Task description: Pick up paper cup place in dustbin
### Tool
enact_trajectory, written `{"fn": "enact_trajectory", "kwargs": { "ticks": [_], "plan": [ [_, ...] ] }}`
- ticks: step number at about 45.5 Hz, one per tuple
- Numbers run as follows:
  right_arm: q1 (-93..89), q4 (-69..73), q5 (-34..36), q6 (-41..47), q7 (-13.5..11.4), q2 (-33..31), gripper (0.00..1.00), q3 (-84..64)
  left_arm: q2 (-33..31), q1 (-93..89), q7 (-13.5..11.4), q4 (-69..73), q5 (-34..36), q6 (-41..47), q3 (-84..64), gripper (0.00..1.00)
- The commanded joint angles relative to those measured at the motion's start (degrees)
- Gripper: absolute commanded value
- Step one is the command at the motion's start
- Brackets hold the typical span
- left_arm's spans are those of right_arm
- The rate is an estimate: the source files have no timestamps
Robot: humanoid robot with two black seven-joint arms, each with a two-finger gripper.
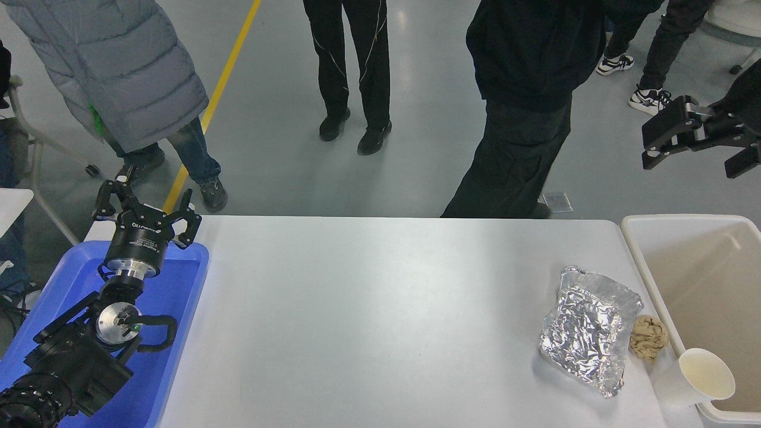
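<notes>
Nothing done yet: paper cup sits at the counter's near right corner, touching the dustbin rim, ungrasped; right hand released, empty, high above the bin; left hand parked, released, over blue tray.

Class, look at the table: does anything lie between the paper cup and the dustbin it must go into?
Nothing visible does. The paper cup stands upright at the table's near right corner, right against the dustbin rim. The foil bag and tan paper wad sit to its left, the wad right beside the bin. The right end effector is open, high above.
</notes>
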Motion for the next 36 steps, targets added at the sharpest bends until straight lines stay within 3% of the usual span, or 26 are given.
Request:
{"fn": "enact_trajectory", "kwargs": {
  "ticks": [1, 14, 22, 36],
  "plan": [
    [-6.46, -0.58, -0.52, 0.00, -1.00, -4.65, 1.00, -2.47, 0.01, 0.00, 0.01, 0.02, 0.07, 0.01, 0.07, 0.98],
    [-17.09, -1.02, -1.31, 0.00, -2.84, -15.55, 1.00, -3.17, 0.01, 0.00, 0.01, 0.02, 0.07, 0.01, 0.07, 0.98],
    [-26.31, -3.30, -0.70, -0.17, -2.76, -20.64, 1.00, -1.77, 0.01, 0.09, 0.01, 0.02, -0.02, 0.01, 0.07, 0.98],
    [-34.58, -3.21, -0.17, -23.36, -2.67, -25.57, 1.00, 3.24, -0.08, 0.00, 0.01, 0.02, 0.07, 0.01, 0.07, 0.98]
  ]
}}
